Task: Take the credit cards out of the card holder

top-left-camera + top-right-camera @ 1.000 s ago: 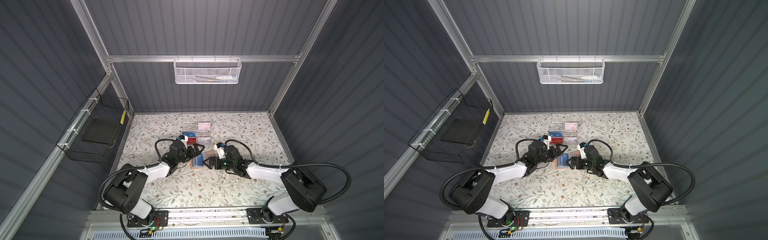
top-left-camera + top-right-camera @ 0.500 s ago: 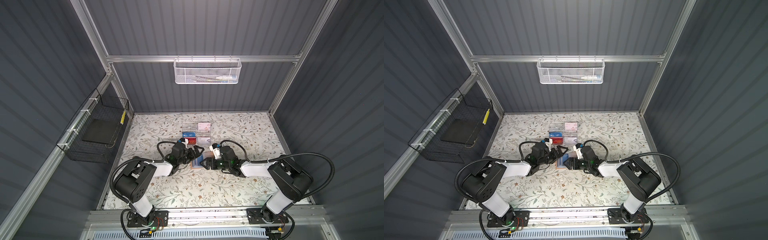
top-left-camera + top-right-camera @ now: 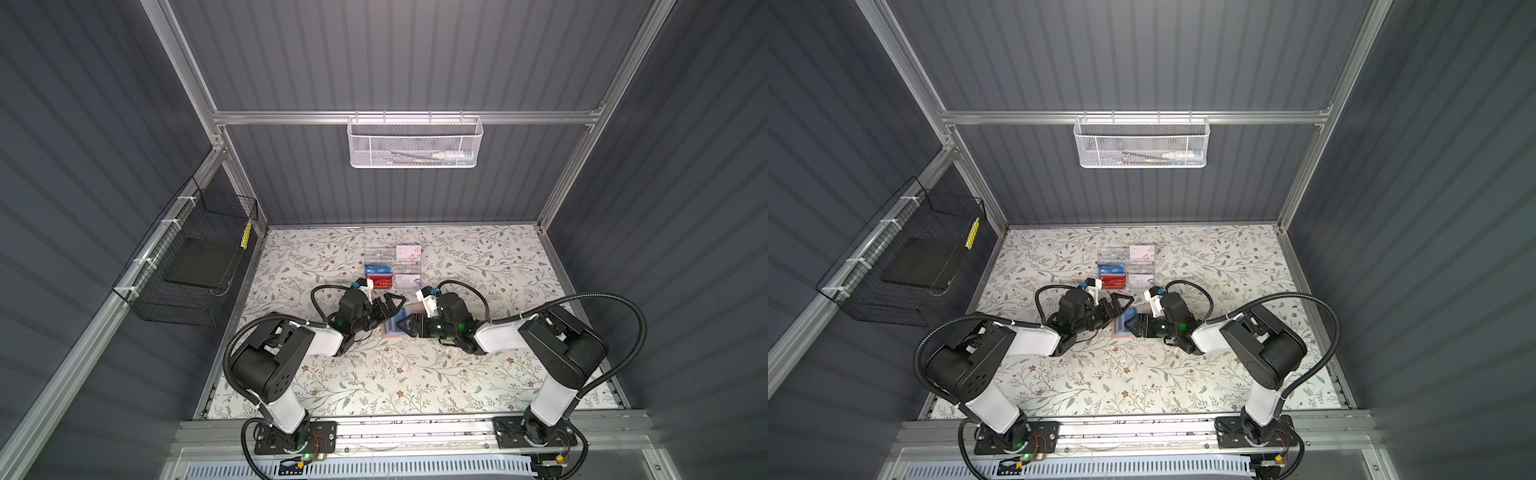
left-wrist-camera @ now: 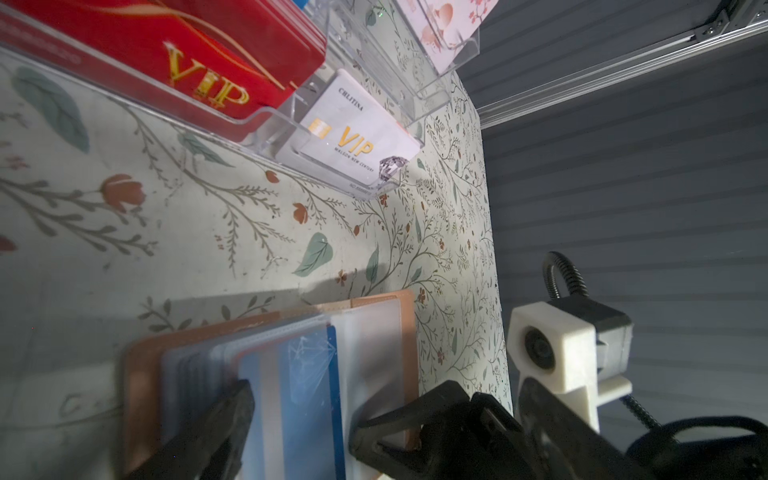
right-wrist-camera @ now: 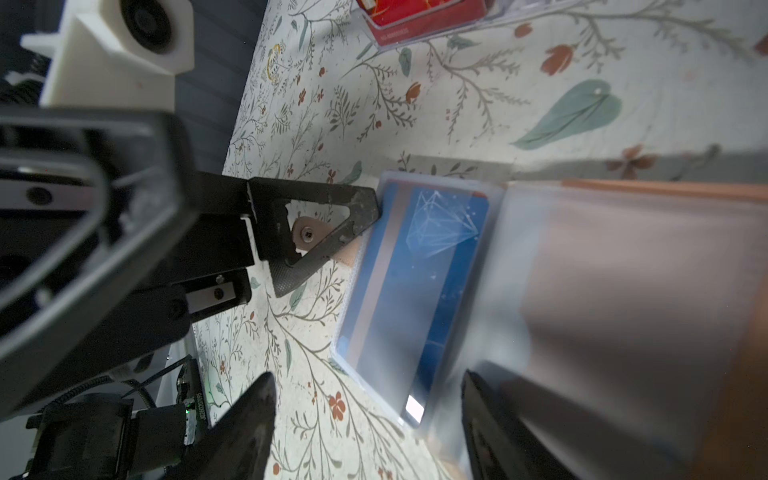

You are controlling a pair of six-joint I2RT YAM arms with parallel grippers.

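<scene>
The tan card holder [image 3: 410,311] [image 4: 386,307] lies open on the floral table between both grippers. A blue card [image 5: 424,270] [image 4: 307,374] sits inside a clear sleeve page. My left gripper [image 3: 388,309] [image 4: 384,428] is open at the holder's left side. One of its fingers [image 4: 224,424] hovers over the stacked sleeves. My right gripper [image 3: 404,326] [image 5: 374,415] is open, reaching in from the right. The near corner of the blue card's sleeve lies between its jaws. One right finger [image 5: 498,415] is over the holder's page.
A clear acrylic box [image 3: 392,270] [image 4: 266,137] stands just behind the holder, with red VIP cards [image 4: 199,62] and a white VIP card [image 4: 357,137] in it. A black wire basket [image 3: 195,266] hangs on the left wall. A white mesh basket [image 3: 413,141] hangs on the back wall.
My right gripper has slid left onto the holder and its jaws have narrowed. The left gripper has stayed open at the holder. Both arms have folded in closer.
</scene>
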